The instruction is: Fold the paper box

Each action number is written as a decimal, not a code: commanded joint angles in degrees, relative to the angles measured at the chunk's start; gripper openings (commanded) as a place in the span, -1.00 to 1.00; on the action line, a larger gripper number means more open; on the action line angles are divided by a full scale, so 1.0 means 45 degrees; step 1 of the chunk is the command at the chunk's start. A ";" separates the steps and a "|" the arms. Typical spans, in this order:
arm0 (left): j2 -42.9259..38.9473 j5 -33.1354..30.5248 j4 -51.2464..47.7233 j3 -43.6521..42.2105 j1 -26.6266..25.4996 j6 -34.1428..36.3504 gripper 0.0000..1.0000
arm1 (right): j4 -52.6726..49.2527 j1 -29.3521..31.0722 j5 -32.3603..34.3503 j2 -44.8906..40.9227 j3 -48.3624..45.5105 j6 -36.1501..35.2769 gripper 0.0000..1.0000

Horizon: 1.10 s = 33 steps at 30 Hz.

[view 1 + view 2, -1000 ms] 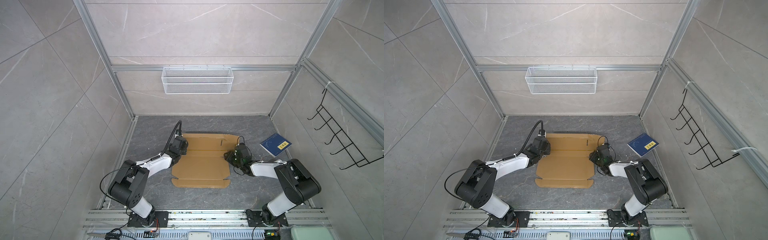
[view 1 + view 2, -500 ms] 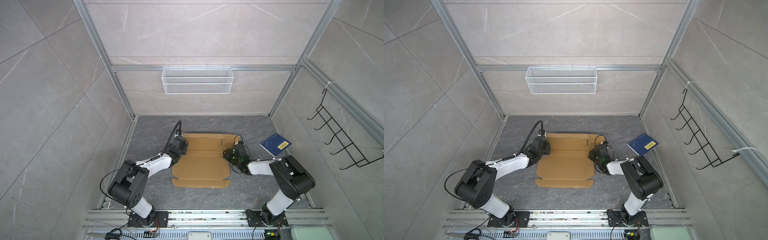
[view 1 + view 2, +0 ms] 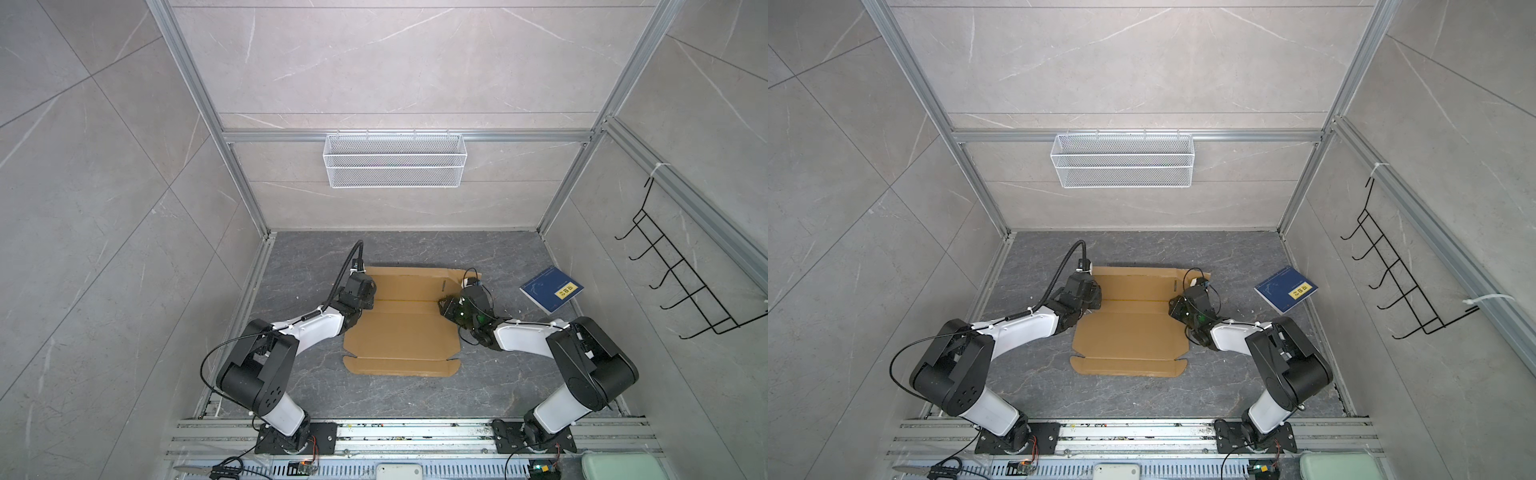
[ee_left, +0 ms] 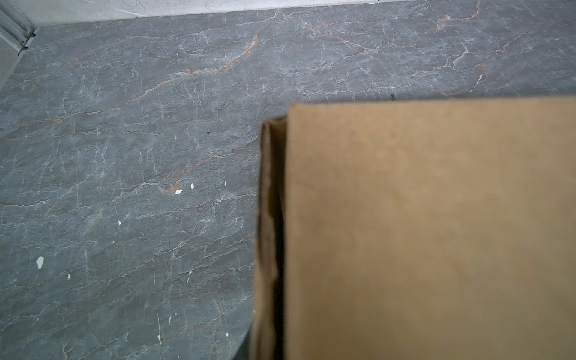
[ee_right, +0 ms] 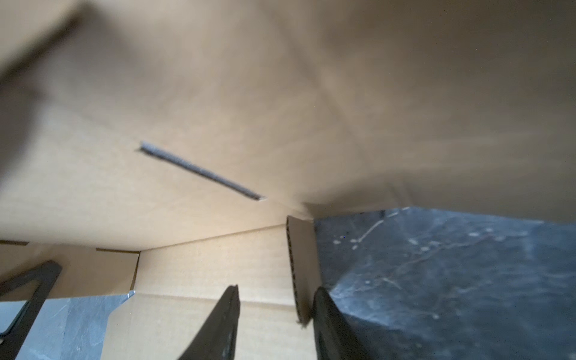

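Observation:
The paper box (image 3: 403, 332) (image 3: 1129, 332) is a brown die-cut cardboard sheet lying mostly flat on the floor. My left gripper (image 3: 368, 297) (image 3: 1094, 297) sits at its left edge. In the left wrist view a raised flap (image 4: 420, 233) fills the place of the jaws and hides the fingers. My right gripper (image 3: 444, 307) (image 3: 1173, 309) is at the right edge, open (image 5: 276, 288). An upright flap edge (image 5: 302, 265) stands between its fingers (image 5: 224, 318) and leans on one of them. A gap is left to the other finger.
A dark blue book with a yellow label (image 3: 550, 289) (image 3: 1285, 289) lies on the floor right of the sheet. A white wire basket (image 3: 394, 160) hangs on the back wall. A black hook rack (image 3: 681, 282) hangs on the right wall.
My right gripper has edged a little further in over the sheet's right edge and its jaws have narrowed slightly. The left arm and the sheet have not moved.

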 commanded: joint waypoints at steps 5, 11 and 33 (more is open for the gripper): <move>0.0243 0.0226 -0.0155 0.0157 0.0009 -0.0098 -0.89 | -0.0018 0.0671 0.0002 0.1056 0.0509 0.0211 -0.18; 0.0188 0.0193 -0.0159 0.0080 0.0018 -0.0105 -0.89 | -0.0355 0.0719 0.0146 0.0689 0.0498 -0.0076 -0.18; -0.0115 0.1602 -0.0720 0.0358 0.1098 0.0834 -0.89 | -0.9770 -0.3579 -0.1359 -0.5754 0.2168 -0.8332 0.20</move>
